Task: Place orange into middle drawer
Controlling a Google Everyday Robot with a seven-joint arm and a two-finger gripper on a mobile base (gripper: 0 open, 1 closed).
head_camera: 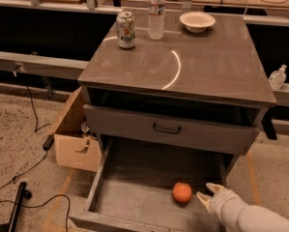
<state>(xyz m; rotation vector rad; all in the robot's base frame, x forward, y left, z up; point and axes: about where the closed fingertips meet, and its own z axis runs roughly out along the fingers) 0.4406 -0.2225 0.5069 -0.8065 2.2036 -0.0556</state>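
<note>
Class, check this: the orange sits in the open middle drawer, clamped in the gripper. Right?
Not quite. The camera view shows the orange on the floor of the middle drawer, but lying free: the gripper is just beside it, open, not holding it.

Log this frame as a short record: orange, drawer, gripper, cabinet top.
orange: round bright orange fruit, resting on the drawer floor, right of centre
drawer: wide dark grey middle drawer tray, pulled open
gripper: pale two-finger gripper, just right of the fruit, fingers open, apparently apart from it
top: grey cabinet top bears green-and-white soda can, clear plastic bottle, white bowl
</note>
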